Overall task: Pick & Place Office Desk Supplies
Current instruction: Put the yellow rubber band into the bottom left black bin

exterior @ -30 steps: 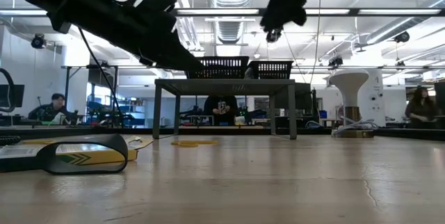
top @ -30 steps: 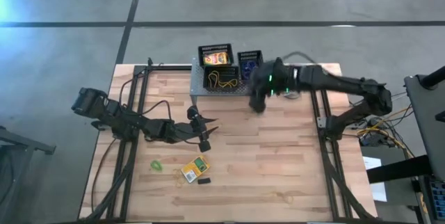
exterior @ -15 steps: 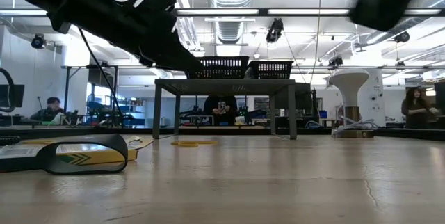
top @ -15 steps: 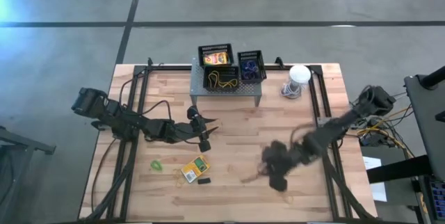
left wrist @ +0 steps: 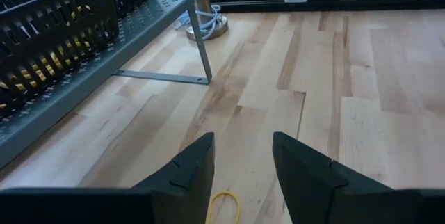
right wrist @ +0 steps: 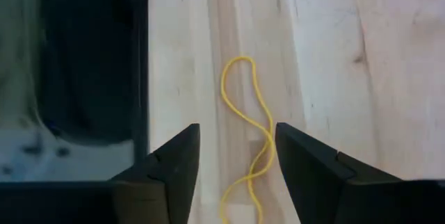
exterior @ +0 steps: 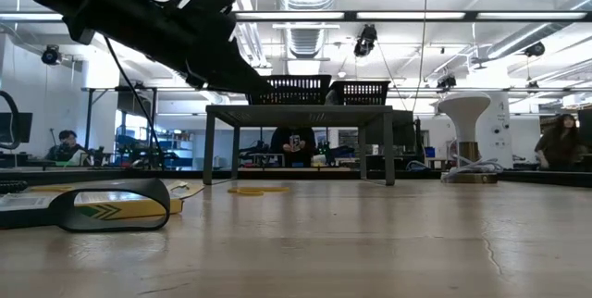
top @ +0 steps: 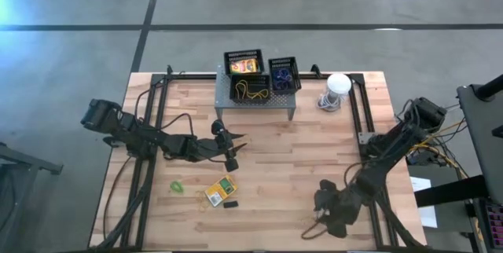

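The right arm has swung from the grey shelf at the far side down to the desk's near edge, and the right tool [top: 324,221] now hangs low over a yellow rubber band [right wrist: 248,137] lying there on the wood. Its fingers [right wrist: 174,172] stand apart, one on either side of the loop, holding nothing.

Further in, on the left half of the desk [top: 275,166], a crayon box [top: 221,192] lies flat with a tiny black block [top: 230,203] just beside it and a green band [top: 178,185] nearby.

The left tool [top: 235,148] hovers above mid-desk where it was, fingers spread and empty.

At the far edge, the grey shelf [top: 255,100] carries three black baskets [top: 251,88]: one holds a crayon box, one yellow bands, one blue bands.
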Motion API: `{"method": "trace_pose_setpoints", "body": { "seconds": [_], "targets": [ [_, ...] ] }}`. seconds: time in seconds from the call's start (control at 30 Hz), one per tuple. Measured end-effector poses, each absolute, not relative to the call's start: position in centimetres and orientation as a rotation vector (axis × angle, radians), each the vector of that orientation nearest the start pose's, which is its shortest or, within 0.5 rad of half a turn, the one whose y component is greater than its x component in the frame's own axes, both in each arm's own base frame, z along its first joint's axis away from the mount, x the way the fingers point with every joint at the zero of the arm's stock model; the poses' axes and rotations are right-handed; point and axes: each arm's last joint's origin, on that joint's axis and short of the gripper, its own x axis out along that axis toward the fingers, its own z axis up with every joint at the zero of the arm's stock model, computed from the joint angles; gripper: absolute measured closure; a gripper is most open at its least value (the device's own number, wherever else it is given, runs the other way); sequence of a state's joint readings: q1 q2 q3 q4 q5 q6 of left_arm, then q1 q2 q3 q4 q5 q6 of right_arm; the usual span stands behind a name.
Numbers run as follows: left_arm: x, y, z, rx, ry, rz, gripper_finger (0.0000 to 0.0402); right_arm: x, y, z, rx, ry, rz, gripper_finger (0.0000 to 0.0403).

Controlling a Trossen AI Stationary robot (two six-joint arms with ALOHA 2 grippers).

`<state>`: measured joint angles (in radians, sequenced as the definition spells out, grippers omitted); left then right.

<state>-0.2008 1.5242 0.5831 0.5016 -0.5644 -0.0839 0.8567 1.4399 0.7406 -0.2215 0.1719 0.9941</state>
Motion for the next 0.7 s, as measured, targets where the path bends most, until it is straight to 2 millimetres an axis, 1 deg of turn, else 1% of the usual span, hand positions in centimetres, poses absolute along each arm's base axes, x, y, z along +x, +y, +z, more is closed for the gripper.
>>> {"method": "trace_pose_setpoints", "body": {
  "seconds": [0.07,0.2,0.33,0.47,0.57,0.7],
  "targets": [
    [28.1,-4.1,16.5,0.080,0.394,0.375,0.0252,17.7,20.5,17.1,0.345,1.021,0.198,0.0217],
    [28.1,-4.1,16.5,0.065,0.391,0.378,0.0252,17.9,21.5,15.6,0.198,1.039,0.228,0.0225],
    [28.1,-4.1,16.5,0.063,0.390,0.378,0.0252,18.3,21.9,13.7,0.141,1.087,0.194,0.0236],
    [28.1,-4.1,16.5,0.062,0.390,0.378,0.0252,18.4,22.4,12.5,0.121,1.114,0.170,0.0249],
    [28.1,-4.1,16.5,0.063,0.391,0.378,0.0252,18.4,22.7,12.0,0.094,1.121,0.159,0.0268],
    [28.1,-4.1,16.5,0.063,0.391,0.378,0.0252,18.0,22.9,11.4,0.035,1.167,0.124,0.0314]
  ]
}}
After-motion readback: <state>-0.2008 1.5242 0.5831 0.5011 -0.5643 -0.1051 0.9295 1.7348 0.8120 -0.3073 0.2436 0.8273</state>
